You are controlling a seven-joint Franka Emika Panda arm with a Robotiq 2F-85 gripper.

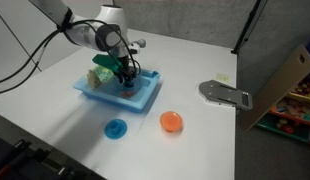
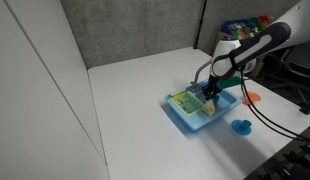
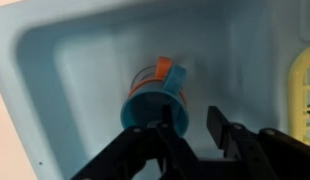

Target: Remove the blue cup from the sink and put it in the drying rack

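Observation:
The blue cup [image 3: 153, 96] stands upright in the square basin of the light-blue sink [image 3: 65, 60], with an orange cup beneath it. My gripper [image 3: 192, 122] is low in the basin with its fingers apart. One finger is at the cup's mouth and the other is beside the rim. The pale green-yellow drying rack [image 3: 303, 85] shows at the right edge. In both exterior views the gripper [image 1: 125, 78] [image 2: 208, 98] reaches down into the sink [image 1: 147, 96] [image 2: 192, 120] next to the rack [image 1: 100, 74] [image 2: 183, 102]. The cup is visible just under the gripper in the first.
A flat blue disc [image 1: 115, 128] [image 2: 240, 125] and an orange round piece [image 1: 171, 122] [image 2: 252, 96] lie on the white table near the sink. A grey flat object [image 1: 225, 94] lies further off, near a cardboard box [image 1: 287, 78] at the table's edge.

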